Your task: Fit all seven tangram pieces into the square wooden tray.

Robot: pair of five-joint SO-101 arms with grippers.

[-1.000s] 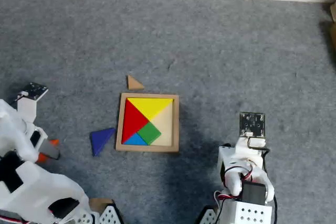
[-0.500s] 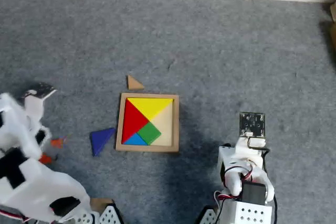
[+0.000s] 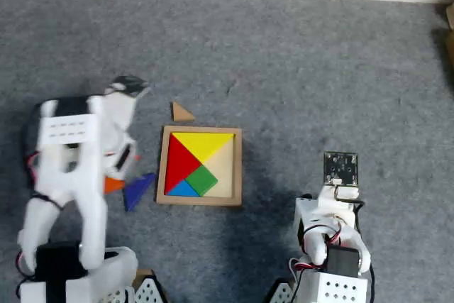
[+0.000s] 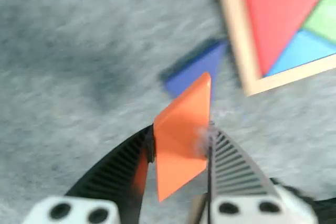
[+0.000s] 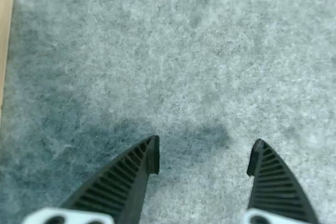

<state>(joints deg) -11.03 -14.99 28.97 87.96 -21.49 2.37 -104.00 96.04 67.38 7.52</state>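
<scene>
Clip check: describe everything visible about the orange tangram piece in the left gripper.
The orange tangram piece is a flat slab in plain orange with straight edges and slanted ends, seemingly a parallelogram. The left gripper is shut on it, with a ribbed black finger against each of two opposite edges and a pointed corner sticking out past the fingertips. It sits over the grey carpet, beside the dark blue triangle and just outside the wooden tray. Whether it touches the triangle is unclear.
</scene>
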